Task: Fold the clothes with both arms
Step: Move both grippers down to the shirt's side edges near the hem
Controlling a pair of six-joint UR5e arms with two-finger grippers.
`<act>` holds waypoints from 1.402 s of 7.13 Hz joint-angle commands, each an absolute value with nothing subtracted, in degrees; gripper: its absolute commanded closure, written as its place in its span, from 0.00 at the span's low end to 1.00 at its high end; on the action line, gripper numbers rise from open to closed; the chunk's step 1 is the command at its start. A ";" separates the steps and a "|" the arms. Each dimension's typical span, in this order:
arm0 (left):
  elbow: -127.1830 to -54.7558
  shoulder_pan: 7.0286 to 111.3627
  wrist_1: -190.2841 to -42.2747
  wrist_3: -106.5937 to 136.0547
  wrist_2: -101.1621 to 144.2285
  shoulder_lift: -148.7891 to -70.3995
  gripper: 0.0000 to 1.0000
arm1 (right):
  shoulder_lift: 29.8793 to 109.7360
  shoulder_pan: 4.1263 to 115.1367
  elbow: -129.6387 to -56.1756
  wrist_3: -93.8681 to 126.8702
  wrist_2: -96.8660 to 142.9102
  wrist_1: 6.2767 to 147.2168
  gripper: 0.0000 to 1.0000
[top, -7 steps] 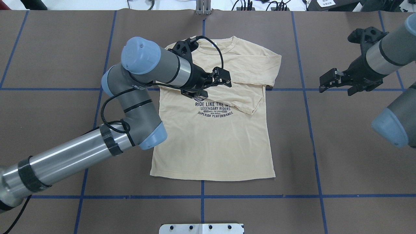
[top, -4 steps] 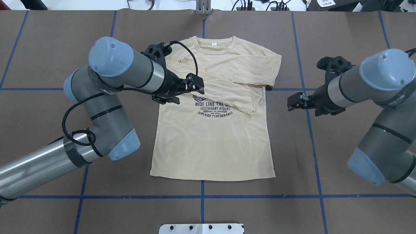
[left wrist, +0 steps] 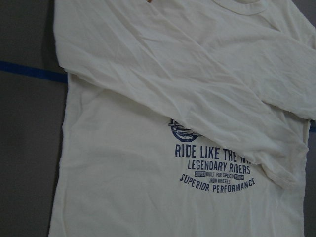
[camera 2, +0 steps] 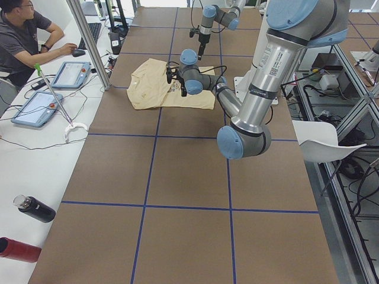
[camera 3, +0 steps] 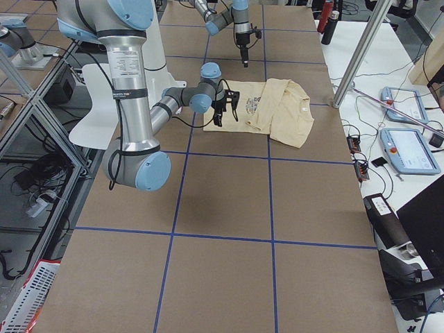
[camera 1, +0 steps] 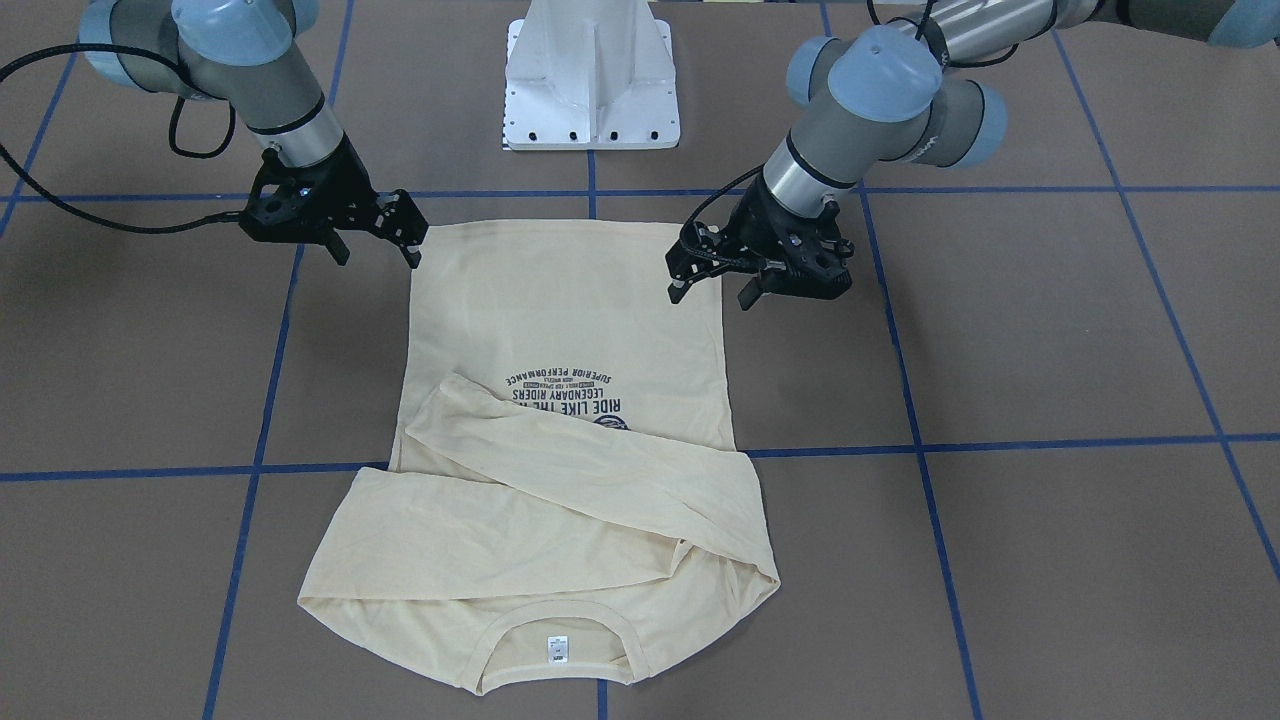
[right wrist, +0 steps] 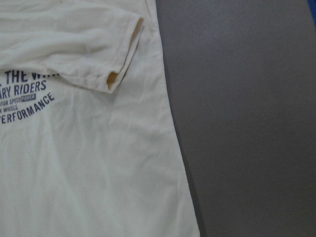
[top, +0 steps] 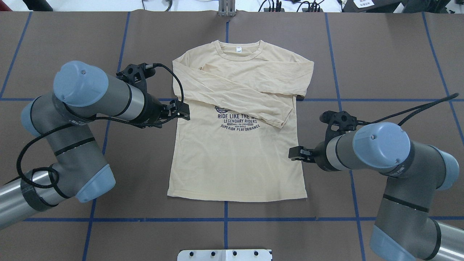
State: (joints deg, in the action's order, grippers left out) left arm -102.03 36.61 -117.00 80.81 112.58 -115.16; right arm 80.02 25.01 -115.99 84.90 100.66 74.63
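Nearest the robot stands the white pedestal base point(top: 224, 255), and just beyond it the hem of the T-shirt point(top: 235, 159), which lies flat and face up on the brown table point(top: 380, 54), square with the blue tape lines point(top: 344, 145).

A little further out, the two arms reach in from either side. The left gripper point(camera 1: 711, 296) hangs over the shirt's side edge on the robot's left, its jaws spread apart and holding nothing. One finger shows over the cloth and the other over bare table. The right gripper point(camera 1: 378, 258) hangs beside the opposite side edge, jaws likewise parted and empty, just off the fabric. Both look raised above the cloth rather than pressed on it.

Past the grippers comes the navy print point(top: 239, 121), its top part hidden by a sleeve point(top: 253, 99) folded slantwise across the chest, the cuff point(top: 284, 121) ending close to the shirt's right-hand edge. The other sleeve lies folded across the chest beyond it.

Farthest on the shirt is the collar point(top: 237, 56) with its small white neck label point(top: 239, 49).

Beyond the table, a person point(camera 2: 23, 35) sits at a white desk.
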 commanded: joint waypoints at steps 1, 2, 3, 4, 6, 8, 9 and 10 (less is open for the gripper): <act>-104.32 35.95 -116.28 80.77 111.27 -112.59 0.01 | 79.37 20.32 -115.40 86.57 98.00 74.79 0.00; -105.02 35.95 -116.19 80.68 111.36 -112.50 0.01 | 79.45 20.30 -115.05 86.49 98.52 75.23 0.00; -105.38 35.95 -116.19 80.77 111.44 -112.59 0.01 | 80.32 20.48 -115.05 86.48 98.79 75.32 0.00; -105.29 35.43 -116.10 80.77 111.45 -112.50 0.01 | 80.85 20.39 -114.96 86.40 99.14 75.84 0.00; -105.29 35.25 -115.49 80.77 111.45 -112.50 0.01 | 79.64 19.08 -113.47 86.40 100.27 77.42 0.01; -105.29 35.16 -115.49 80.77 111.45 -112.59 0.01 | 79.63 18.81 -113.12 86.40 100.46 77.43 0.04; -105.29 35.24 -115.49 80.77 111.45 -112.59 0.01 | 79.54 18.55 -113.03 86.40 100.46 77.43 0.13; -105.29 35.16 -115.49 80.77 111.45 -112.59 0.01 | 79.37 18.46 -113.11 86.22 100.46 77.43 0.29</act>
State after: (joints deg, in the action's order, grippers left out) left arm -105.29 35.21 -115.49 80.77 111.45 -112.58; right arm 79.54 18.64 -113.12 86.35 100.42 77.41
